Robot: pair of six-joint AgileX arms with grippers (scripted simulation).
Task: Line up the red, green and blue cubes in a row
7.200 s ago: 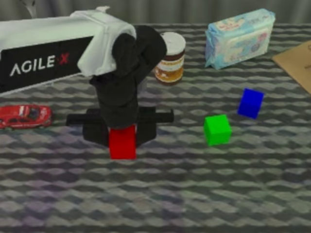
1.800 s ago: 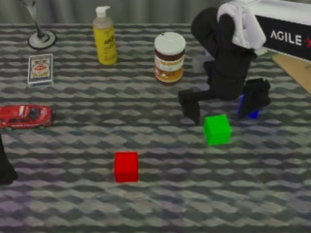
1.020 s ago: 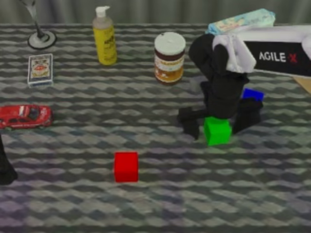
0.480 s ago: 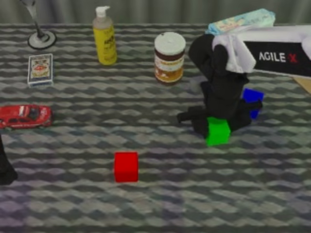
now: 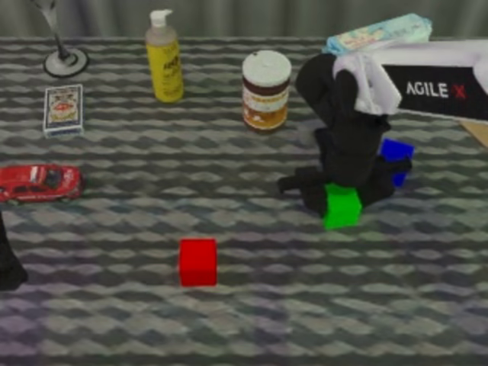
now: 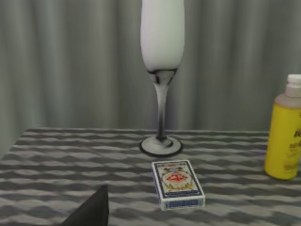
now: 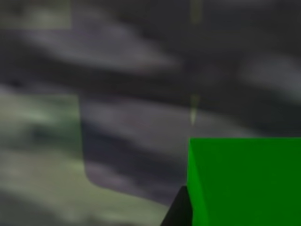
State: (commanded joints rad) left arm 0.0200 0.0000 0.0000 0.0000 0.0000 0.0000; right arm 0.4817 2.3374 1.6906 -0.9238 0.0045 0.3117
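Our right gripper [image 5: 341, 192] is down at the table right of centre, its two black fingers [image 5: 313, 200] closed against opposite sides of the green cube [image 5: 341, 206], which our right wrist view shows filling the space at the fingertips [image 7: 176, 214]; we judge this a firm grasp, with the cube seemingly at table level. The blue cube [image 5: 397, 153] sits just beside the arm at about two o'clock from the green one, partly hidden by the wrist. The red cube [image 5: 198, 261] stands alone, well apart at roughly eight o'clock from the green cube, below the table's centre. To do this step well, we would lift the green cube straight up before moving sideways, so as not to brush the blue cube, then set it down square beside the red cube on one line, leaving room for the blue. Our left arm [image 5: 9, 259] is parked at the table's left edge; we cannot tell the state of its hand. As to writing, the right arm's black panel [image 5: 435, 90] reads "AGILE X", the X in red. The jar [image 5: 266, 90], the yellow bottle [image 5: 165, 62], the card box [image 6: 178, 183] and the wipes pack [image 5: 377, 34] carry labels we cannot read.
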